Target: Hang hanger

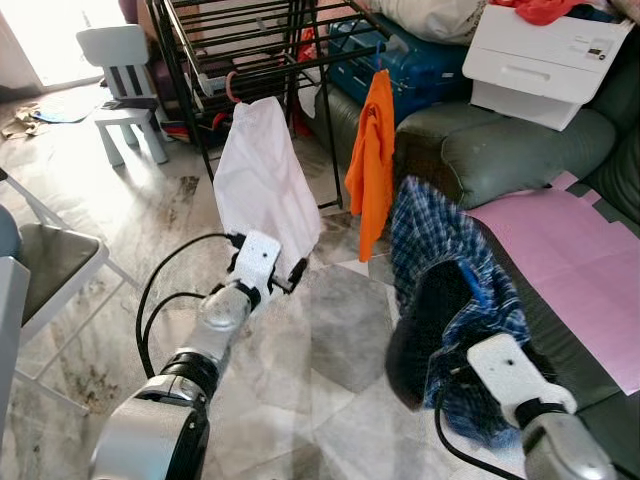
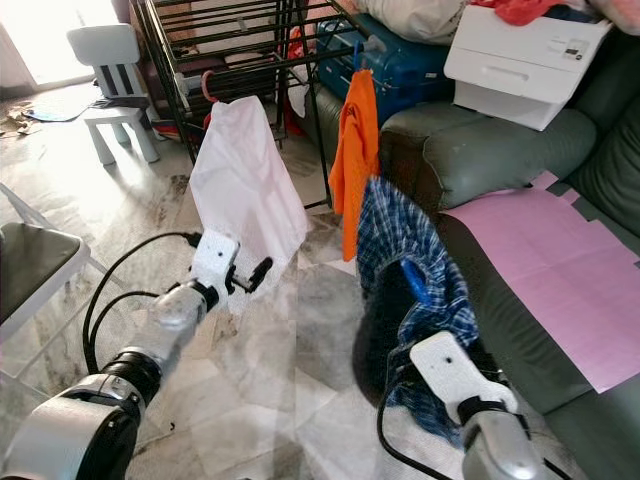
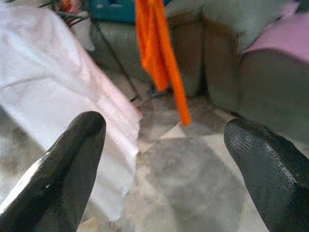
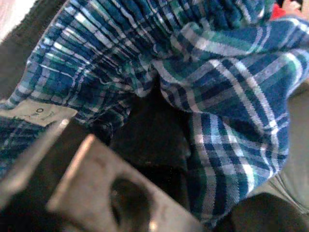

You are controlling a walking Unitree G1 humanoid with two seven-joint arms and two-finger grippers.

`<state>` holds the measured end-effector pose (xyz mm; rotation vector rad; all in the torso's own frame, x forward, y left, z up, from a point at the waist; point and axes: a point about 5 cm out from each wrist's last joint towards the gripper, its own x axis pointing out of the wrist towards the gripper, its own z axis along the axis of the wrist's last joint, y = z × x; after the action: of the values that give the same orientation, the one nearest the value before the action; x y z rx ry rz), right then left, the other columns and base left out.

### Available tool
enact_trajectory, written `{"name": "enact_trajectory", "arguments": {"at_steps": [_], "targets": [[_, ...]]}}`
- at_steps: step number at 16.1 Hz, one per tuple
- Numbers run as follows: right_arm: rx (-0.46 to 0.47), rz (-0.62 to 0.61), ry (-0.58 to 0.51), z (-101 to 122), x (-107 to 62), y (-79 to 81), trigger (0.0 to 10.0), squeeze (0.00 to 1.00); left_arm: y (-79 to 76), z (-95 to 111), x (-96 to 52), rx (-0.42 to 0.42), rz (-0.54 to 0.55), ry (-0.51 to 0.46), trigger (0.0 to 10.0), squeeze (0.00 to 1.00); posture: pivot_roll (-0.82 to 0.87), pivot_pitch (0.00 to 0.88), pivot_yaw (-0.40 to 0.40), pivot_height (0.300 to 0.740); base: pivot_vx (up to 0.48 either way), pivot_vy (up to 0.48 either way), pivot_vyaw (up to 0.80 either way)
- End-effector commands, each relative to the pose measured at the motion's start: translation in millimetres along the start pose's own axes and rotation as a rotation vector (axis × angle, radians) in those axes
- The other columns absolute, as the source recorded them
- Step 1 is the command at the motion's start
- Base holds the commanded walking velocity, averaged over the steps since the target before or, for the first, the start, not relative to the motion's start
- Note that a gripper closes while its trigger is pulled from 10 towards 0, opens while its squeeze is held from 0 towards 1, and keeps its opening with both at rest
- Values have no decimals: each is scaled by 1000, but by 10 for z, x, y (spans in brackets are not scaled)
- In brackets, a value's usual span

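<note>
Marble floor (image 1: 340, 340), black drying rack (image 1: 250, 50) behind with white garment (image 1: 262, 180) and orange garment (image 1: 372, 160) hung. Left gripper (image 3: 164, 159) spread open, empty, just beside white garment. Right gripper (image 1: 470, 345) buried in blue plaid shirt (image 1: 445, 260) on blue hanger (image 2: 415, 282), near sofa (image 1: 520, 150); finger state cannot tell.

Open floor in the middle, crowded rail and sofa around it

The marble floor (image 1: 330, 330) between the left gripper (image 3: 164, 145), fingers spread wide, and the sofa (image 1: 500, 150) lies bare. Ahead, a white garment (image 1: 262, 180) and an orange garment (image 1: 372, 160) hang from the black drying rack (image 1: 250, 50), with a gap of bare rail between them (narrow). The plaid garment (image 1: 440, 250) drapes over the right gripper (image 1: 470, 340), blocking that side. A white chair (image 1: 125, 85) stands off left.
</note>
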<state>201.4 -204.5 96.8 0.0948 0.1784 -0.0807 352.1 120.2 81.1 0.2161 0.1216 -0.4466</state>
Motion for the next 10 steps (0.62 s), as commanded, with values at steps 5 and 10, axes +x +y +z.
{"name": "enact_trajectory", "arguments": {"at_steps": [5,10], "targets": [[73,-91,-26,-58,-40,71,10000,0,21,-303,-287,-24,15,-6,10000,0,-60,0,51,740,0,0,0],[183,-138,-63,-31,-46,97,10000,0,217,-305,-376,-35,115,-17,10000,0,-67,0,38,740,0,0,0]]}}
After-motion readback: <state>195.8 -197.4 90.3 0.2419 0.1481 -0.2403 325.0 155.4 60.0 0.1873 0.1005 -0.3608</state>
